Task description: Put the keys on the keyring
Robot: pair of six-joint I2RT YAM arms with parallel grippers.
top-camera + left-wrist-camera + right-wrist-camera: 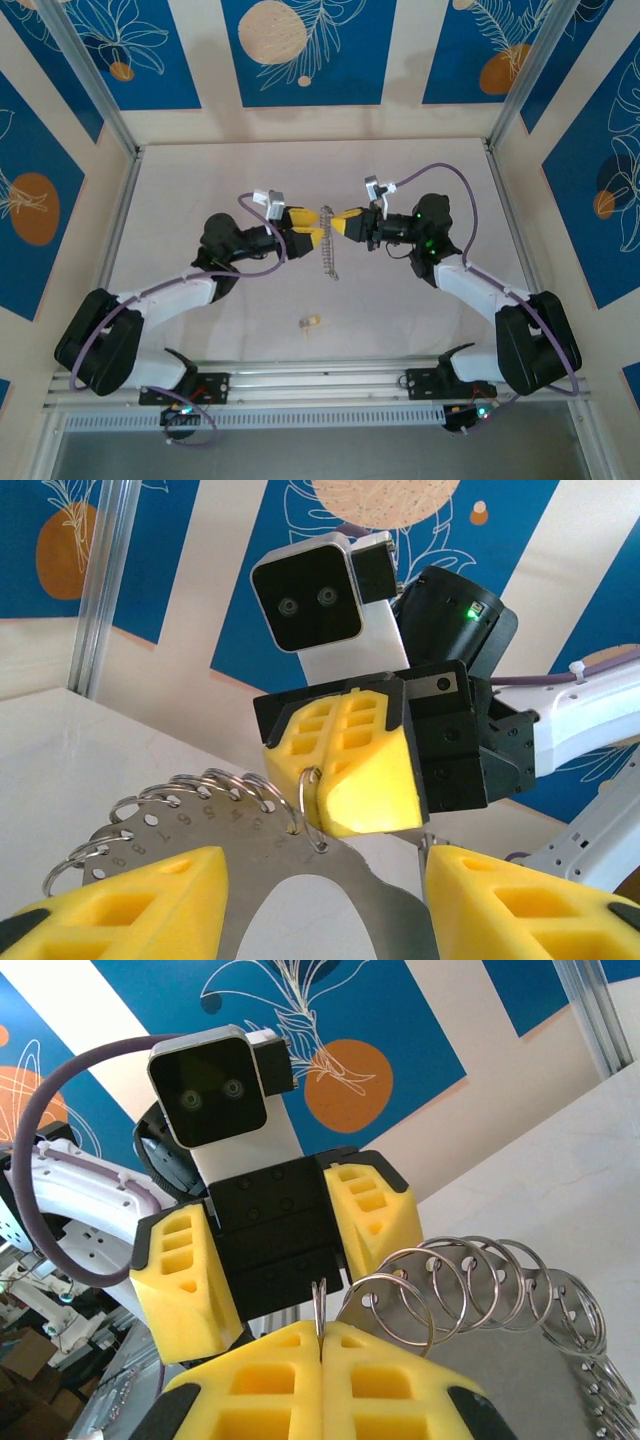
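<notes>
The right tool [318, 785] is pinching one thin loop of the flat grey metal keyring [200, 820], and the left tool [275, 1250] is gaping wide around it. That lone pinch is risking a slip and drop.

I see white link shells and black joint housings on both arms. Left hand [308, 229] and right hand [338, 225]: black body, yellow cut-out fingers [350, 750], white-cased wrist camera [305, 595]. One purple cable [455, 185] per arm; green indicator [470, 611] lit.
</notes>
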